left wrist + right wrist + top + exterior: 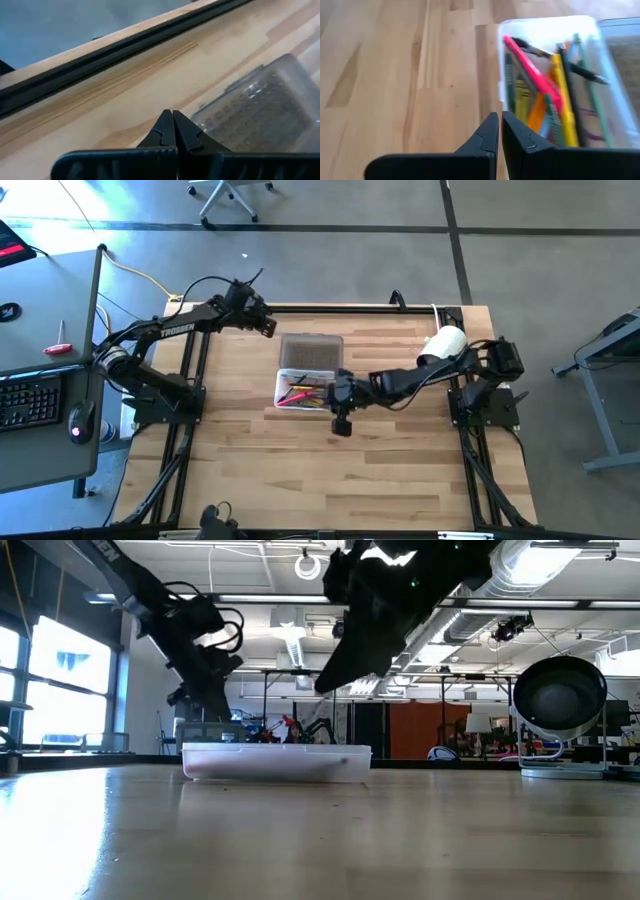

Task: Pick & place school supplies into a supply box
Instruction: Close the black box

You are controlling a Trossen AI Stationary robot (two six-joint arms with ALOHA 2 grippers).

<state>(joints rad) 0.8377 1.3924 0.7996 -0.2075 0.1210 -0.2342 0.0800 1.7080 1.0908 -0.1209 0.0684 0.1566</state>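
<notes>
My right gripper (499, 131), clenched on nothing, hovers beside the supply box (283, 394), left gripper (172, 129) clenched too, and 1 careless swing could knock the pens (547, 95) out.

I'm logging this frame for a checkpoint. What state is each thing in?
supply box: open, lid folded back flat.
school supplies: lying inside the box.
left gripper: fingers shut, empty, near the lid.
right gripper: fingers shut, empty, beside the box.
</notes>
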